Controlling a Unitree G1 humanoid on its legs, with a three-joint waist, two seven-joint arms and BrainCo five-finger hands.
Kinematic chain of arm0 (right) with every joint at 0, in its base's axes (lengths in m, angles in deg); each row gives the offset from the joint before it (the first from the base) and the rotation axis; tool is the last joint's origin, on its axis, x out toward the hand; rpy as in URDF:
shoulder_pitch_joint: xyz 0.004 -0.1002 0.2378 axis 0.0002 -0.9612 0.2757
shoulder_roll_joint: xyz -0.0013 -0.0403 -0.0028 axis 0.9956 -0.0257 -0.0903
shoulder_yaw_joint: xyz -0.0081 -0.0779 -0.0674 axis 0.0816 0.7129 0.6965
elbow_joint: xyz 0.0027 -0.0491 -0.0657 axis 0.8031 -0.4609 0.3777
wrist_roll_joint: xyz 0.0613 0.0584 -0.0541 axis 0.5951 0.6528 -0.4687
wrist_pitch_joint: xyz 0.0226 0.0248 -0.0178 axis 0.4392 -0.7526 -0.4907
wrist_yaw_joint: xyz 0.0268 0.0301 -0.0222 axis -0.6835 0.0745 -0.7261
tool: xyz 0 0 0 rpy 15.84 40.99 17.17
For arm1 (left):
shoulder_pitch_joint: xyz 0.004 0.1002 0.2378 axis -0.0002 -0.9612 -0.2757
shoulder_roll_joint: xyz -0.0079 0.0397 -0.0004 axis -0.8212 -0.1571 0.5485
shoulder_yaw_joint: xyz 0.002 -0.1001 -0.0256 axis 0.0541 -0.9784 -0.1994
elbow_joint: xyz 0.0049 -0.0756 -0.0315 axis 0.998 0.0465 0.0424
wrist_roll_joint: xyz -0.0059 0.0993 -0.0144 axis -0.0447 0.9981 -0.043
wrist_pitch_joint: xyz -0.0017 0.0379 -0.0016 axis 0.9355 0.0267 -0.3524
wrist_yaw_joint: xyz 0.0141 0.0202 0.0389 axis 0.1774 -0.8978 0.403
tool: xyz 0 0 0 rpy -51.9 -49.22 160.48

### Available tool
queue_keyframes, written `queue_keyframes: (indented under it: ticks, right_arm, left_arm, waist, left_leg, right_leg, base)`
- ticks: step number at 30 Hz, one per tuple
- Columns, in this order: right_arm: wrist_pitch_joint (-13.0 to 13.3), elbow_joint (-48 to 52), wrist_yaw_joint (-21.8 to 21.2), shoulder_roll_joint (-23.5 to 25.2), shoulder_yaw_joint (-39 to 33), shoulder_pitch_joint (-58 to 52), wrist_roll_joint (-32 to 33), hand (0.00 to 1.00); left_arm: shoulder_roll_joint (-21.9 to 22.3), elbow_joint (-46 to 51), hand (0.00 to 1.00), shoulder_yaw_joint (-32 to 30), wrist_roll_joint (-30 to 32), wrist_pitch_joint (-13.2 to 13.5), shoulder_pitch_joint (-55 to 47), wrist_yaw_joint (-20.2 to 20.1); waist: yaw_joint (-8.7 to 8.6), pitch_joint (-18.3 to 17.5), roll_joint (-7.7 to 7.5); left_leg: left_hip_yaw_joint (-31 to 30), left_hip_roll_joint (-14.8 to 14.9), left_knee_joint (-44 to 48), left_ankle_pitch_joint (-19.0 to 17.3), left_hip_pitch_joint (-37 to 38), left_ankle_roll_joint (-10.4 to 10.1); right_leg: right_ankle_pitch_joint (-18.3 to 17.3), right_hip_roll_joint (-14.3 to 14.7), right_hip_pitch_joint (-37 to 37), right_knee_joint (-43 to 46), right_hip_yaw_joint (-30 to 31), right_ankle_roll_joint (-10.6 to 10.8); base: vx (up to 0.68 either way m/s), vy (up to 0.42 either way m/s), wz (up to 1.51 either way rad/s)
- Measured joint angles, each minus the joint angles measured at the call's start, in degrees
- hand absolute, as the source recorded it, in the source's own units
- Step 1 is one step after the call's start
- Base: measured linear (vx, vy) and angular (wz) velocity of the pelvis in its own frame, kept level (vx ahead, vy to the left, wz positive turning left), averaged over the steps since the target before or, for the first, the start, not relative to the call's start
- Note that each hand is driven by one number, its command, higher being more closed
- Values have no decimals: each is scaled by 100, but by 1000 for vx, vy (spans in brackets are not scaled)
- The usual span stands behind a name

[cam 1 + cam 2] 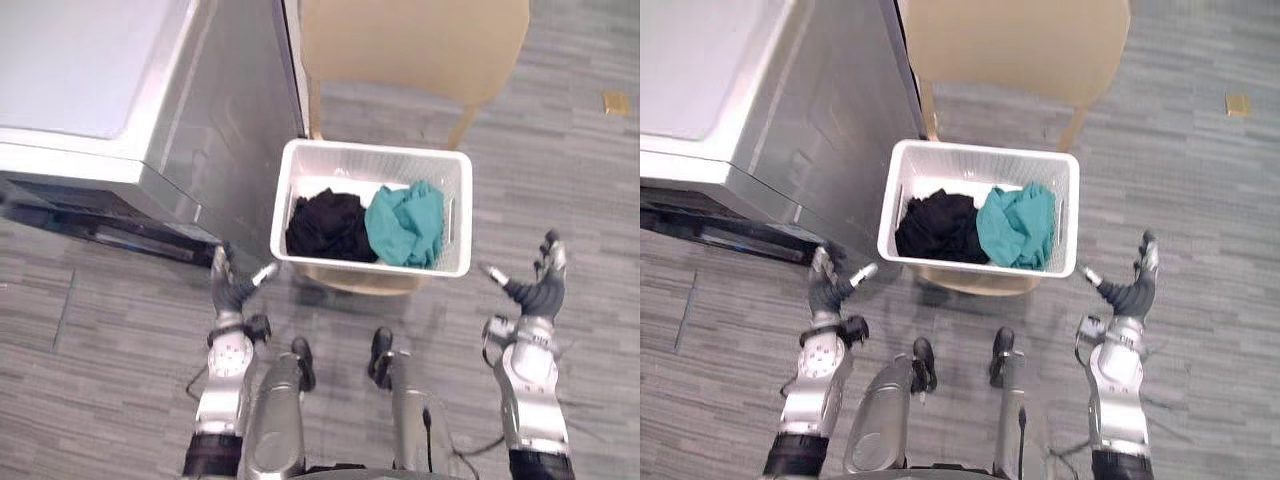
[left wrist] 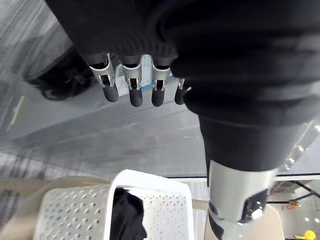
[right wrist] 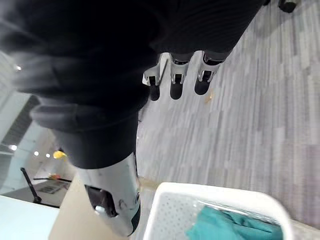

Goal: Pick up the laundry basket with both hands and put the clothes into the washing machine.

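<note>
A white perforated laundry basket point(image 1: 290, 180) rests on a wooden chair, holding a black garment point(image 1: 327, 227) and a teal garment point(image 1: 408, 224). The washing machine point(image 1: 120, 110) stands to its left, silver-grey with a dark front. My left hand point(image 1: 232, 285) is open just off the basket's near left corner, thumb toward the rim, not touching. My right hand point(image 1: 537, 285) is open to the right of the basket, a short gap from it. In the wrist views the basket point(image 2: 75, 210) point(image 3: 175, 200) shows past straight fingers point(image 2: 135, 87) point(image 3: 175, 80).
A tan wooden chair back stands behind the basket. The chair seat's edge point(image 1: 355, 280) juts out under the basket's near side. Grey plank floor point(image 1: 560, 150) stretches to the right, with a small yellow scrap point(image 1: 616, 101) far right.
</note>
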Motion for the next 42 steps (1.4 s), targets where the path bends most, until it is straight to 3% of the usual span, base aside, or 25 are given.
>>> queue_keyframes:
  ticks: [5,11,15,20,24,25,26,27,28,29,31,32,33,34,36,38,40,41,42]
  right_arm:
    - [-78,-1316,-423,173,-2,-435,-101,0]
    - [-156,-3333,-733,216,-39,-404,-90,0]
    - [-163,-4340,-806,211,-243,-293,88,0]
    - [-159,-4812,-907,230,-363,-257,480,0]
    - [-157,-4968,-897,359,-436,-161,619,0]
    - [-157,-4969,-895,393,-422,-136,639,0]
    - [-155,-4972,-884,438,-423,-71,644,0]
    - [-156,-4975,-880,473,-422,-40,649,0]
    - [-158,-4982,-872,460,-427,101,657,0]
    - [-157,-5020,-864,447,-415,191,655,0]
    - [-150,-5005,-845,409,-429,215,648,0]
    - [-146,-5042,-831,328,-428,215,639,0]
    - [-151,-5063,-829,289,-431,217,635,0]
    - [-162,-5217,-821,227,-477,270,636,0]
    - [-225,-5377,-839,344,-474,297,639,0]
    - [-241,-5520,-852,337,-565,239,640,0]
    - [-292,-5688,-888,336,-538,276,646,0]
    - [-343,-5680,-892,330,-502,354,650,0]
    - [-364,-5677,-892,331,-456,396,650,0]
  left_arm:
    - [-16,-1472,0,54,-147,-39,-543,-558]
    - [-152,-3329,0,-446,-49,-144,-509,-634]
    - [-272,-3974,0,-848,166,-166,-526,-630]
    - [-283,-4301,0,-1079,283,-170,-534,-631]
    - [-189,-4275,0,-1083,326,-161,-454,-627]
    - [-123,-4246,0,-1082,325,-159,-391,-619]
    - [-46,-4218,0,-1086,324,-160,-300,-602]
    - [4,-4218,0,-1086,323,-163,-251,-597]
    - [52,-4225,0,-1079,322,-163,-181,-591]
    - [51,-4247,0,-1066,322,-165,-173,-576]
    - [49,-4274,0,-1060,322,-157,-168,-515]
    - [31,-4307,0,-1063,322,-156,-165,-476]
    - [25,-4334,0,-1063,323,-156,-141,-463]
    - [-65,-4474,0,-1045,326,-159,-63,-424]
    - [-263,-4554,0,-963,380,-162,-11,-378]
    - [-361,-4610,0,-817,416,-156,16,-389]
    - [-429,-4614,0,-797,505,-156,-25,-395]
    - [-427,-4616,0,-797,507,-156,-158,-391]
    - [-432,-4615,0,-789,509,-157,-209,-395]
  waist:
    - [-2,-489,16]
    - [-15,-866,71]
    - [-22,-1012,122]
    - [-22,-1111,99]
    - [-31,-1098,48]
    - [-30,-1084,20]
    - [-53,-1042,-46]
    - [-63,-1042,1]
    - [-43,-969,59]
    - [-36,-939,-5]
    - [-48,-914,-56]
    - [-127,-926,0]
    - [-162,-936,63]
    - [-174,-946,101]
    - [-189,-1033,-112]
    - [-275,-1031,-103]
    - [-293,-1000,-156]
    - [-284,-965,-37]
    - [-305,-949,29]
  left_leg:
    - [-58,-147,-629,127,806,-103]
    - [-201,-237,-1284,312,1520,-189]
    - [-281,-294,-1732,485,1884,-222]
    - [-429,-342,-1940,613,2027,-231]
    - [-739,-485,-1941,863,1694,-265]
    - [-766,-529,-1825,982,1448,-353]
    - [-419,-441,-1748,983,1188,-362]
    - [-30,-303,-1613,923,1084,-267]
    - [706,32,-1322,790,1006,-105]
    - [1107,274,-977,697,1017,36]
    - [1274,563,-550,664,1035,82]
    - [1437,929,-418,655,1134,80]
    - [1532,1024,-491,588,1149,-6]
    - [1630,826,-684,438,1141,-214]
    - [1438,165,-1292,636,1149,-77]
    - [1213,-266,-1410,606,1190,72]
    - [1116,-613,-1402,434,1367,245]
    - [1044,-681,-1410,364,1494,290]
    - [993,-675,-1432,344,1544,325]
  right_leg:
    - [-98,-46,708,-281,-122,60]
    - [-110,-31,1422,-733,-315,100]
    - [-24,0,1800,-1108,-441,152]
    - [95,36,2081,-1416,-582,185]
    - [82,-134,2040,-1348,-1002,189]
    - [44,-264,1972,-1260,-1239,175]
    - [27,-410,1893,-1240,-1567,143]
    - [24,-440,1851,-1197,-1716,133]
    - [11,-522,1846,-1060,-1935,113]
    - [11,-708,1866,-909,-2124,114]
    - [45,-958,1990,-839,-2359,192]
    - [90,-1123,2116,-864,-2584,426]
    - [125,-1161,2154,-872,-2677,517]
    - [211,-1290,2173,-934,-2765,678]
    - [297,-1483,2238,-1403,-2768,813]
    - [302,-1756,2420,-1435,-2759,820]
    - [515,-2154,2467,-900,-2525,644]
    - [649,-2354,2202,-203,-2297,-82]
    - [612,-2334,1957,231,-1985,-484]
  base:
    - [131,-25,13]
    - [108,-14,13]
    - [72,4,13]
    - [51,18,13]
    - [-36,-7,63]
    - [-89,-2,116]
    - [-134,27,124]
    - [-109,60,118]
    - [-83,77,101]
    - [-24,71,98]
    - [-13,126,86]
    - [-39,230,87]
    - [-67,371,100]
    - [-61,368,73]
    - [-35,389,72]
    - [25,311,100]
    - [60,259,62]
    - [65,209,9]
    - [96,199,14]
